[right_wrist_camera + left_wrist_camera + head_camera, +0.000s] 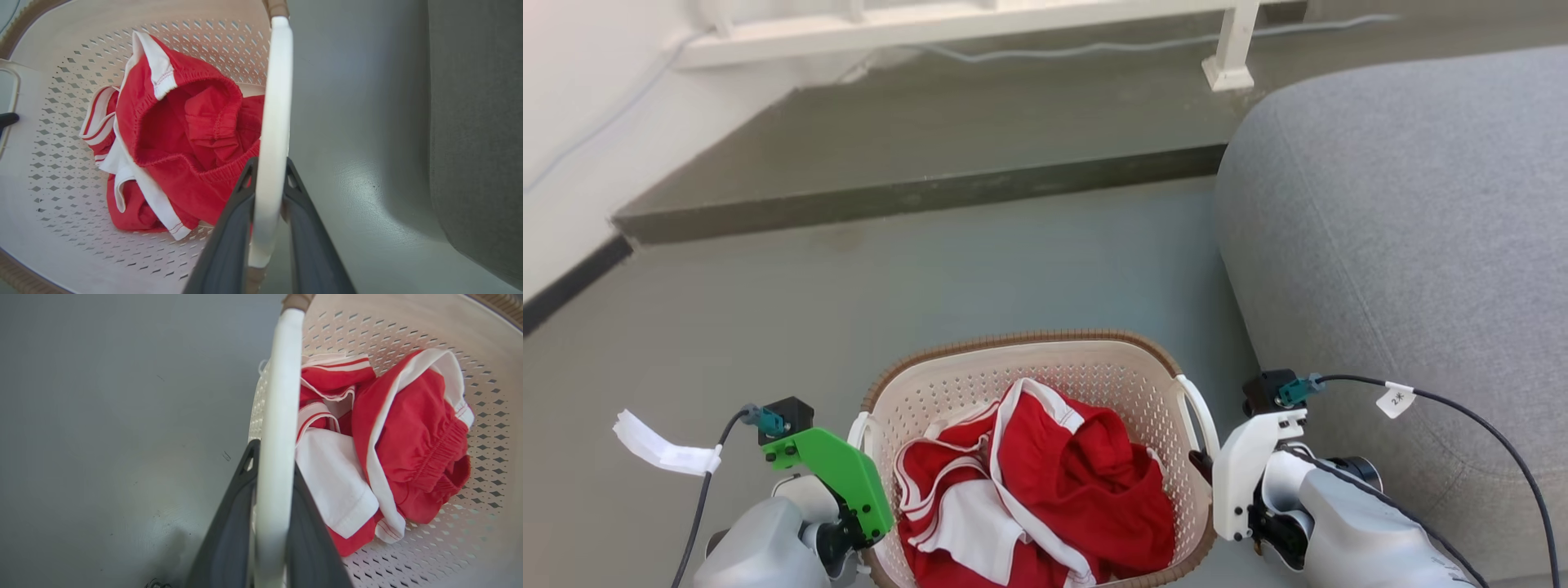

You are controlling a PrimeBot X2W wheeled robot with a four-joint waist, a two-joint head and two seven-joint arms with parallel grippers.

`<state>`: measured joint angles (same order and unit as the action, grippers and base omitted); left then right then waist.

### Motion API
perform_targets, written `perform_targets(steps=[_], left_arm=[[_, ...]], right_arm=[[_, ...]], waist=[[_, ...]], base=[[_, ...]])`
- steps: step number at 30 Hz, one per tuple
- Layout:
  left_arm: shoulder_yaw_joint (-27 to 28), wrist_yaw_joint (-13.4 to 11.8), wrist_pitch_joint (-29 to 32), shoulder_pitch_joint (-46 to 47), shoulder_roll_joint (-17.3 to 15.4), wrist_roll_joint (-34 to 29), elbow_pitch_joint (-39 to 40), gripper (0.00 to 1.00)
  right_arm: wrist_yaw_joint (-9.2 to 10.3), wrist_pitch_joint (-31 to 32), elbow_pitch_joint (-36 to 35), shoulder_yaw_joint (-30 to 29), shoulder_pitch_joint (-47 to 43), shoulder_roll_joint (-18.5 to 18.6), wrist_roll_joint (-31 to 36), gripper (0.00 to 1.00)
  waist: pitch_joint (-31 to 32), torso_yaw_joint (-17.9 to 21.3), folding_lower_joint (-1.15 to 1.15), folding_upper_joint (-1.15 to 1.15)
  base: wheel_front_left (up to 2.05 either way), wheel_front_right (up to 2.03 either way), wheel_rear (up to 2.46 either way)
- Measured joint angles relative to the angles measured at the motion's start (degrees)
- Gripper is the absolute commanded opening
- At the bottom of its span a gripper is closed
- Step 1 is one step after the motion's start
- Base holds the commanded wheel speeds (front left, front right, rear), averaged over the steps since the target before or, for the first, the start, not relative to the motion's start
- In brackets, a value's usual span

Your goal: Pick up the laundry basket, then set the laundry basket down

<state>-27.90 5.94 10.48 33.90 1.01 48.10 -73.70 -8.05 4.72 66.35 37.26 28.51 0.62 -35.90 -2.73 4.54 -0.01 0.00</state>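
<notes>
We have the laundry basket (1029, 337) between our two grippers. Our left gripper (273, 459) has its two dark fingers closed tight on the basket's left loop handle (282, 388). One finger is on the outer side of the white band and one on the inner side, and the band runs up and away from the fingertips. Our right gripper (269, 165) is clamped the same way on the right loop handle (278, 81), its fingers pressing both faces of the band.

Inward of each gripper lies the perforated cream wall, and past it a heap of red and white clothes (1078, 482) on the basket's bottom. Outward of the left gripper is grey floor (102, 437). Outward of the right gripper is a strip of that floor, then the side of a grey sofa (482, 122), near the basket. In the head view the basket is level, brown rim band uppermost. Its underside is hidden, so we cannot tell whether its base touches the floor.
</notes>
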Motion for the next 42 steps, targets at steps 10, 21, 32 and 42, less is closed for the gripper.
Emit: perform_targets(steps=[10, 21, 32, 42], left_arm=[[-0.09, -0.4, 1.4, -0.25, -0.05, 0.24, -0.05, 0.0], [-0.07, -0.42, 1.66, -2.8, -0.09, 1.27, -0.13, 0.0], [-0.07, -0.9, 2.09, -3.12, -0.09, 1.8, -0.12, 0.0], [-0.12, -0.99, 2.09, -3.33, -0.09, 2.15, -0.12, 0.0]], right_arm=[[0.0, 2.71, -0.16, 1.0, 0.01, 0.21, -1.81, 0.0], [0.0, 4.0, -0.32, 1.82, -1.48, 0.26, -3.63, 0.0], [0.01, 4.5, -0.41, 2.13, -1.75, 0.27, -5.5, 0.0], [0.01, 4.52, -0.45, 2.78, -1.77, 0.43, -6.11, 0.0]], waist=[[4.12, 0.08, 0.0, 0.0], [4.83, 0.34, 0.0, 0.0], [4.84, 0.37, 0.0, 0.0], [4.77, 0.29, 0.0, 0.0]], base=[[0.0, 0.0, 0.0], [0.0, 0.0, 0.0], [0.0, 0.0, 0.0], [0.0, 0.0, 0.0]])
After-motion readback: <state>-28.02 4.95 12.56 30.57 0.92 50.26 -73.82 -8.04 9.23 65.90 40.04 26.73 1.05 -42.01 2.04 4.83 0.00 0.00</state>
